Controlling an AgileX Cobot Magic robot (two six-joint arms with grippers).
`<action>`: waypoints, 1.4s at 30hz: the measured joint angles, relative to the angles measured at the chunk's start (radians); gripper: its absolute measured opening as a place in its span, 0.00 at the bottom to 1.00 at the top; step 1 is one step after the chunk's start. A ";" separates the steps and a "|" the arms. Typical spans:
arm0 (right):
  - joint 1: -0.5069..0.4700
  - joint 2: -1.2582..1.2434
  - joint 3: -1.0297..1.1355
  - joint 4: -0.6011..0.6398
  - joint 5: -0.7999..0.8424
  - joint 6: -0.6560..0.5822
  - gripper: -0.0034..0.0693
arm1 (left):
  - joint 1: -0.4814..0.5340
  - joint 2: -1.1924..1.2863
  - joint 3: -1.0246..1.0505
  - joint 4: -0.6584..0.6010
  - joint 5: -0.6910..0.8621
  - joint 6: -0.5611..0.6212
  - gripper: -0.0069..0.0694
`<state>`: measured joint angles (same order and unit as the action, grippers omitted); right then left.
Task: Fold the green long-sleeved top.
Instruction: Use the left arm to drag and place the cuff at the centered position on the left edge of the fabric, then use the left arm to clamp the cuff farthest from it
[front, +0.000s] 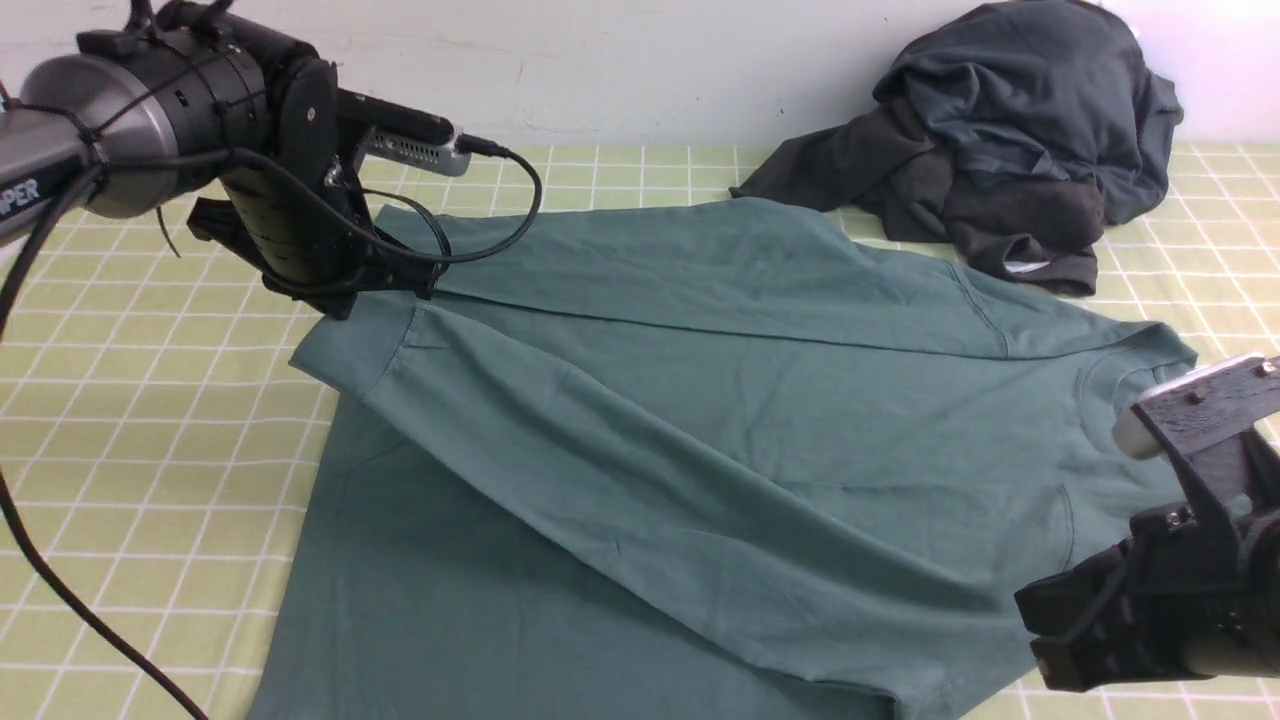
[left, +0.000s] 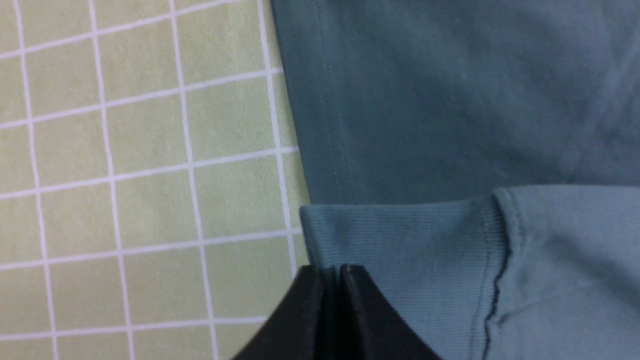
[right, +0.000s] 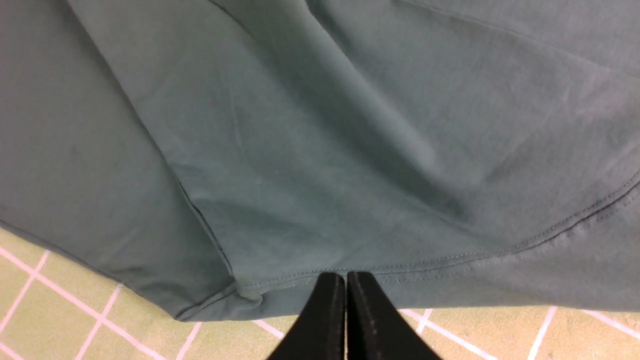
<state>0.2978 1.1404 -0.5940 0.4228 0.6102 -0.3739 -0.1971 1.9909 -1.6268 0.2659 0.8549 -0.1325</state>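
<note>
The green long-sleeved top (front: 700, 400) lies spread over the checked tablecloth, with one long sleeve laid diagonally across its body. My left gripper (front: 335, 305) is at the far left, shut above the ribbed sleeve cuff (left: 400, 240). A strip of cuff shows just beyond the black fingertips (left: 357, 280). My right gripper (front: 1040, 625) is at the front right, shut on nothing near the top's edge by a stitched seam (right: 450, 257). The cloth (right: 320, 125) there lies flat on the table. The neck opening (front: 1130, 375) lies at the right, partly behind my right arm.
A dark charcoal-grey garment (front: 1010, 130) is heaped at the back right, touching the green top's far edge. The yellow-green checked tablecloth (front: 130, 400) shows bare on the left. A white wall runs behind the table. The left arm's cable (front: 60, 590) hangs down at the left.
</note>
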 joint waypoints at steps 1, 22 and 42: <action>0.000 0.000 0.000 0.000 -0.001 0.000 0.04 | 0.001 0.011 -0.005 0.010 -0.005 0.000 0.15; 0.000 0.000 0.000 0.048 -0.027 0.000 0.05 | 0.179 0.498 -0.722 -0.224 0.092 -0.057 0.68; 0.000 0.000 0.000 0.055 -0.087 0.000 0.05 | 0.179 0.577 -0.736 -0.386 -0.056 0.038 0.10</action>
<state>0.2978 1.1404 -0.5940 0.4781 0.5236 -0.3741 -0.0177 2.5679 -2.3629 -0.1198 0.7985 -0.0947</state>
